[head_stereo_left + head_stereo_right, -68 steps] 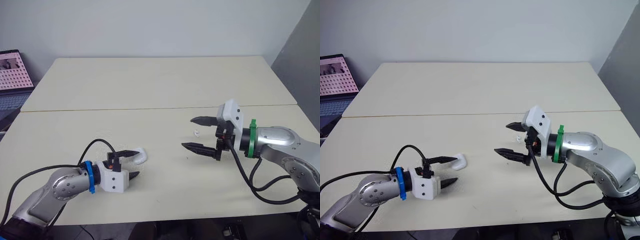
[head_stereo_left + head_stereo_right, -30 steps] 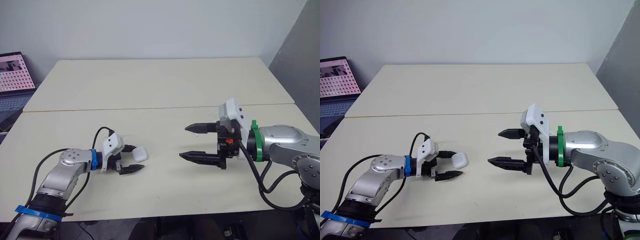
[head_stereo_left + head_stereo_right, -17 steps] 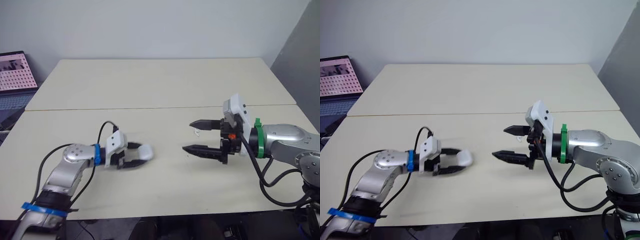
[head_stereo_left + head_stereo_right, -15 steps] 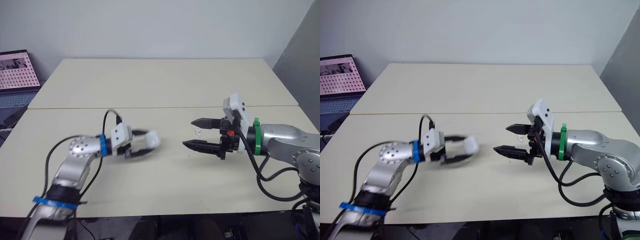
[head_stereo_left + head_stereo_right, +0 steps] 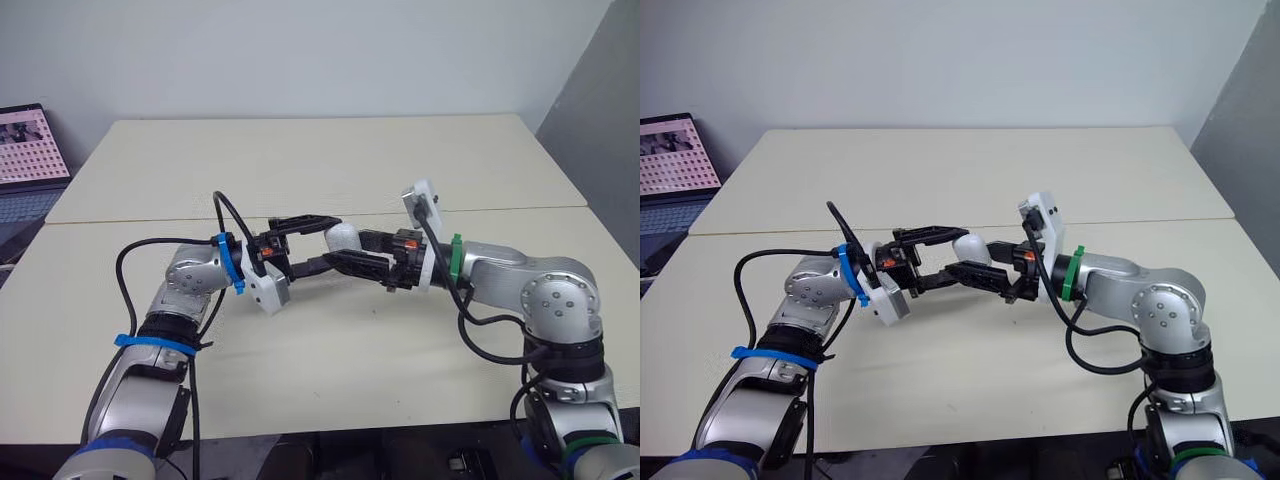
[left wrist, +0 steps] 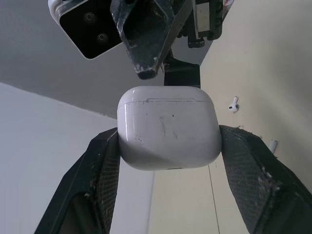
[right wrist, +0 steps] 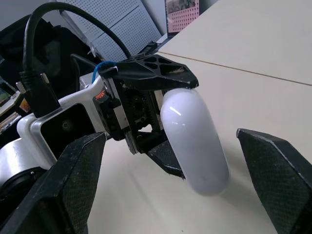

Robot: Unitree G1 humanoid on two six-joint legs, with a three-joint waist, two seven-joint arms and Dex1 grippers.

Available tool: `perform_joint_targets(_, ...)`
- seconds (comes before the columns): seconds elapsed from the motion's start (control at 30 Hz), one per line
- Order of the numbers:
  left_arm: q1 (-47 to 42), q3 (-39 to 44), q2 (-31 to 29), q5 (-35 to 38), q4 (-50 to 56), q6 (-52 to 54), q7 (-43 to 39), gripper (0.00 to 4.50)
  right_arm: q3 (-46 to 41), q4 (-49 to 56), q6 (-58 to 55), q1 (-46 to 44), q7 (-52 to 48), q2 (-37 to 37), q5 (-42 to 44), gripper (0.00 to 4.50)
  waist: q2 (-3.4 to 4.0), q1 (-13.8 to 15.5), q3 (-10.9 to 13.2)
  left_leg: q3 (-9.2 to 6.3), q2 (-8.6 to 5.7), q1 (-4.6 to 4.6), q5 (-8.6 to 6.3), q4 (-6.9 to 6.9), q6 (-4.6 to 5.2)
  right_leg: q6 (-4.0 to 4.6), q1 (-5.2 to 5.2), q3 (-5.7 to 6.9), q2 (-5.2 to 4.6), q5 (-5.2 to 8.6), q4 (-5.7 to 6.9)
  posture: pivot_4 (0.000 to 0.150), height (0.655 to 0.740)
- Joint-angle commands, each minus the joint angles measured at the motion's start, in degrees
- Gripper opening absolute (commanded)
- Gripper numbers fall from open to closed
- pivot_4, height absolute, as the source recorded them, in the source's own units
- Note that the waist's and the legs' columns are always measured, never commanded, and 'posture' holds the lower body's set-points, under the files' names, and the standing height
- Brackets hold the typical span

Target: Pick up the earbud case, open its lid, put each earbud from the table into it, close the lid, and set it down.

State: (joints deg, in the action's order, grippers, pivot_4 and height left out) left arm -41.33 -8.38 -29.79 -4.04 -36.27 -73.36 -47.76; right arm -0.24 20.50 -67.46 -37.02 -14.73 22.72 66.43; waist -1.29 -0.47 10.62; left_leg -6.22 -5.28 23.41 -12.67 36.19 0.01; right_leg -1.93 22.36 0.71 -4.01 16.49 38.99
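**Figure.** Two-arm handover pose above the work surface, head-camera view.

(a) The cream table [image 5: 300,170] is filling the middle of the frame. A seam is running across it from left to right, just behind the two grippers.

(b) A laptop [image 5: 28,150] is standing at the upper left edge, off the table, with its screen lit.

(c) The left arm [image 5: 190,280] is reaching in from the lower left. The right arm [image 5: 520,290] is reaching in from the lower right. Both are meeting near the centre of the frame, above the table.

(d) The left gripper [image 5: 334,240] is clamping the earbud case [image 5: 344,238] between its two fingers [image 6: 105,165]. One finger is pressing on each narrow side, and the case is being held clear of the table.

(e) The right gripper [image 7: 170,135] is facing the left one with its fingers [image 7: 73,185] spread wide. The case is sitting between them with a gap on either side. In the left wrist view one right fingertip is hanging just beside the lid end of the case. Whether it is touching the shell is hard to judge.

(f) The earbud case is white, rounded and glossy. Its lid seam is showing as a thin closed line, so the lid is shut.

(g) Two white earbuds are lying on the table beyond the case, as the left wrist view shows. One earbud [image 6: 233,104] is resting apart from the other earbud [image 6: 273,145]. Both are well clear of the grippers.
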Motion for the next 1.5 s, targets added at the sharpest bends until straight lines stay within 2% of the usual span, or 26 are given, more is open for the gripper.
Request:
perform_joint_targets(0.03, -1.85, -0.96, -0.72, 0.19, -1.30, -2.32, 2.56, 2.73, 0.52, 1.67, 0.68, -1.40, 0.12, -0.68, -1.04, 4.50, 0.00, -0.07, 0.00, 0.00, 0.00, 0.00, 0.01, 0.00, 0.01, -0.01, 0.00, -0.01, 0.01, -0.01, 0.01, 0.150, 0.7400)
perform_joint_targets(0.23, -2.69, -3.15, -1.03, 1.15, -2.83, -2.97, 4.24, 2.73, 3.21, 2.84, 1.84, -1.65, -2.39, 0.76, -5.92, 4.50, 0.00, -0.48, 0.00, -0.02, -0.01, -0.01, 0.02, 0.00, 0.00, -0.03, 0.00, -0.01, 0.02, -0.02, 0.03, 0.150, 0.7400)
perform_joint_targets(0.27, -2.89, -3.33, -1.00, 1.22, -3.09, -2.90, 4.47, 2.73, 3.46, 2.84, 2.01, -1.65, -2.94, 1.00, -6.63, 4.32, 0.00, -0.52, 0.00, -0.02, -0.01, -0.01, 0.03, 0.01, 0.00, -0.04, 0.01, -0.01, 0.02, -0.02, 0.03, 0.150, 0.7400)
perform_joint_targets(0.33, -3.07, -3.67, -1.03, 1.00, -3.36, -2.96, 5.02, 2.73, 3.50, 2.65, 2.60, -1.62, -3.40, 1.11, -7.89, 3.92, 0.00, -0.59, 0.00, -0.02, -0.02, -0.01, 0.03, 0.01, 0.00, -0.04, 0.00, 0.00, 0.02, -0.02, 0.03, 0.150, 0.7400)
perform_joint_targets(0.57, -3.28, -4.47, -1.22, 0.39, -4.16, -3.32, 6.63, 2.73, 2.84, 2.36, 3.78, -2.04, -4.85, 0.53, -10.42, 1.34, 0.00, -1.09, 0.00, -0.03, -0.02, -0.01, 0.03, 0.01, 0.00, -0.04, 0.00, 0.00, 0.02, -0.02, 0.04, 0.150, 0.7400)
perform_joint_targets(0.6, -3.35, -4.58, -1.19, 0.28, -4.26, -3.34, 6.88, 2.73, 2.78, 2.39, 3.77, -1.99, -5.04, 0.36, -10.69, 1.04, 0.00, -1.10, 0.00, -0.03, -0.02, -0.01, 0.03, 0.01, 0.00, -0.04, 0.01, -0.01, 0.02, -0.02, 0.04, 0.150, 0.7400)
perform_joint_targets(0.63, -3.42, -4.74, -1.14, 0.26, -4.23, -3.33, 7.17, 2.73, 2.64, 2.37, 3.84, -1.93, -5.21, 0.16, -10.99, 0.93, 0.00, -1.11, 0.00, -0.04, -0.02, -0.01, 0.04, 0.01, 0.00, -0.04, 0.01, 0.00, 0.02, -0.02, 0.04, 0.150, 0.7400)
perform_joint_targets(0.73, -3.20, -5.43, -1.05, 0.83, -3.55, -2.99, 7.37, 2.73, 2.01, 2.33, 3.80, -1.82, -5.59, -0.25, -11.27, 0.93, 0.00, -1.12, 0.00, -0.04, -0.01, -0.01, 0.04, 0.01, -0.01, -0.05, 0.01, 0.00, 0.02, -0.02, 0.04, 0.150, 0.7400)
perform_joint_targets(0.83, -2.16, -7.26, -1.43, 5.73, -1.26, 1.75, 4.61, 2.73, 1.70, 2.28, 4.02, -1.44, -6.30, 0.59, -12.42, 0.93, 0.00, -1.12, 0.00, -0.05, -0.02, -0.01, 0.04, 0.01, -0.01, -0.05, 0.00, 0.00, 0.02, -0.03, 0.04, 0.150, 0.7400)
perform_joint_targets(0.87, -1.86, -7.93, -1.76, 7.75, -0.19, 3.73, 3.27, 3.48, 1.66, 2.11, 4.28, -1.16, -6.71, 1.13, -13.20, 0.93, 0.00, -1.12, 0.00, -0.05, -0.03, -0.01, 0.04, 0.02, -0.01, -0.05, 0.00, -0.01, 0.02, -0.03, 0.04, 0.150, 0.7400)
perform_joint_targets(1.0, -2.12, -7.89, -3.94, 13.26, 3.84, 9.23, -0.85, 4.50, 1.13, 0.38, 5.44, -0.14, -7.56, 3.25, -16.23, 0.84, 0.00, -1.19, 0.00, -0.06, -0.02, -0.01, 0.04, 0.02, -0.01, -0.05, 0.01, -0.01, 0.02, -0.03, 0.04, 0.150, 0.7400)
perform_joint_targets(1.1, -4.39, -7.31, -5.69, 16.21, 5.40, 20.56, -5.88, 4.50, 3.77, -0.89, 8.57, 0.32, -10.32, 8.05, -22.11, 0.84, 0.00, -1.19, 0.00, -0.06, -0.02, -0.01, 0.05, 0.02, -0.02, -0.05, 0.00, -0.01, 0.03, -0.03, 0.05, 0.150, 0.7400)
perform_joint_targets(1.23, -8.82, -8.09, -6.26, 21.58, 9.49, 50.17, -14.51, 4.50, 14.21, -1.33, 17.37, -1.01, -17.33, 16.18, -35.05, 0.84, 0.01, -1.26, 0.00, -0.07, -0.08, 0.01, 0.08, 0.12, 0.04, -0.13, -0.03, 0.03, 0.09, -0.04, 0.04, 0.150, 0.7400)
perform_joint_targets(1.3, -10.38, -8.98, -5.89, 21.95, 11.51, 57.40, -18.77, 4.50, 18.66, -1.04, 20.24, -2.45, -20.04, 17.36, -39.41, 0.84, 0.00, -1.58, 0.00, -0.04, -0.05, 0.01, 0.08, 0.14, 0.05, -0.21, -0.03, 0.08, 0.26, -0.06, 0.03, 0.150, 0.7400)
perform_joint_targets(1.4, -11.68, -10.16, -5.65, 20.02, 13.49, 62.48, -24.04, 3.88, 22.48, 0.18, 21.93, -3.74, -22.95, 17.67, -43.35, 0.84, 0.00, -2.20, 0.00, -0.01, 0.02, 0.01, 0.08, 0.13, 0.04, -0.20, -0.03, 0.02, 0.28, -0.06, 0.03, 0.150, 0.7400)
perform_joint_targets(1.5, -12.97, -10.34, -4.89, 19.27, 15.24, 68.27, -26.80, 2.91, 23.44, 0.89, 21.98, -4.65, -24.25, 17.37, -45.55, 0.84, 0.00, -2.43, 0.00, -0.06, 0.08, 0.01, 0.12, 0.13, -0.04, -0.19, -0.01, -0.06, 0.26, -0.06, 0.02, 0.150, 0.7400)
